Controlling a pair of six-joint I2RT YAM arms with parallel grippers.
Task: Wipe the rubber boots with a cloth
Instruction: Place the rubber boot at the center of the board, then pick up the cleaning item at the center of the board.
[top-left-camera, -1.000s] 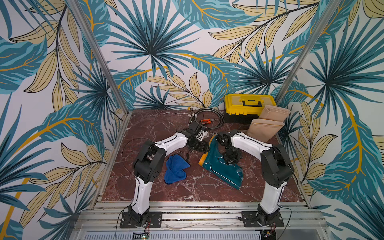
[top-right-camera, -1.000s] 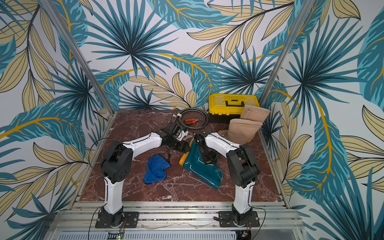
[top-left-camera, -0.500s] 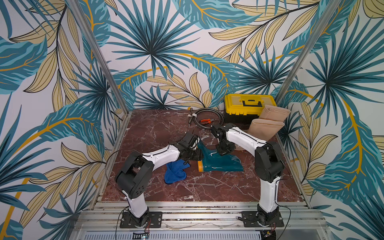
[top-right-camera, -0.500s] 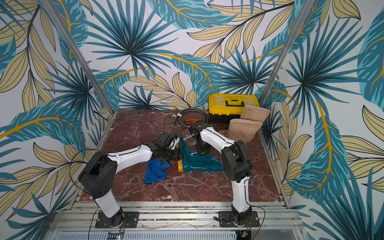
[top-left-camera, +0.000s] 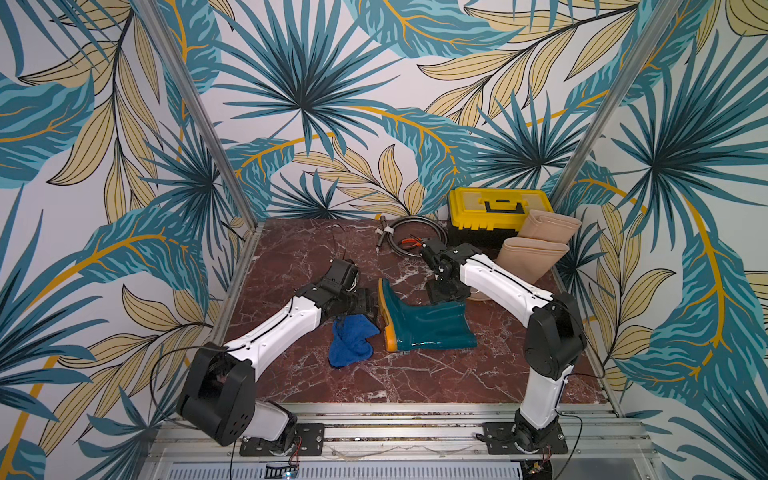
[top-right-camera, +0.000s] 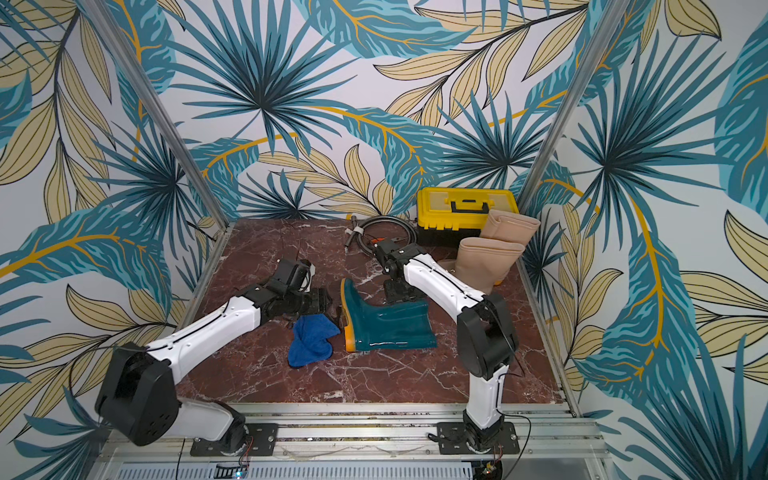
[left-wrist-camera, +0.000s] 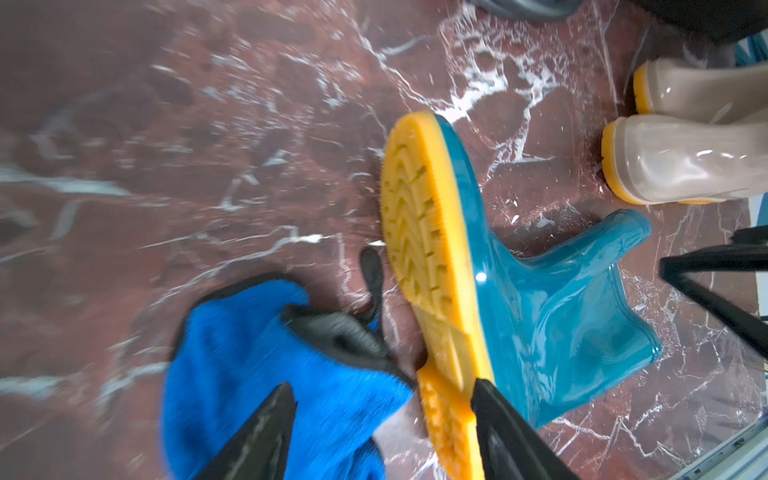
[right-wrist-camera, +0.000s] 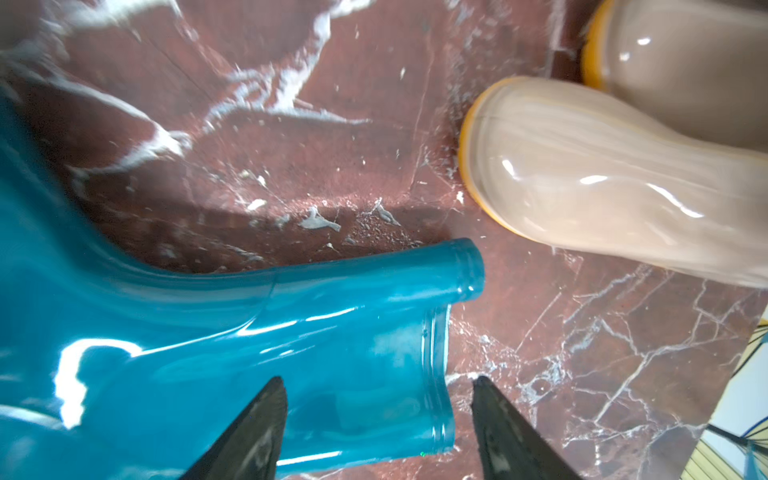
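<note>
The teal boot (top-left-camera: 424, 328) lies on its side in the middle of the red tabletop (top-left-camera: 299, 257) in both top views (top-right-camera: 386, 324). Its yellow sole faces the left of the frame. Its open top faces the right, and its toe points to the top of the frame.

The blue cloth (top-left-camera: 349, 340) lies crumpled on the tabletop just left of the boot and a bit lower in the frame. One corner seems to touch the heel.

The left claw (top-left-camera: 372, 305) sits just left of the sole and above the cloth in the frame. In the left wrist view its two black fingers (left-wrist-camera: 257, 436) stand wide apart (left-wrist-camera: 382, 386). The cloth (left-wrist-camera: 249, 365) and the heel of the boot (left-wrist-camera: 561, 324) show between them, but the claw squeezes nothing. One finger is right beside the heel. I cannot tell if it touches.

The right claw (top-left-camera: 446, 299) hangs at the boot's open top, near the upper right corner of the boot. In the right wrist view it is wide open (right-wrist-camera: 378, 380) and holds nothing. The boot's rim (right-wrist-camera: 208, 353) lies under it.

Two tan boots (top-left-camera: 528, 257) stand up side by side at the right back of the tabletop, next to a yellow toolbox (top-left-camera: 498, 212). A black cable (top-left-camera: 411, 237) lies coiled left of the toolbox.
</note>
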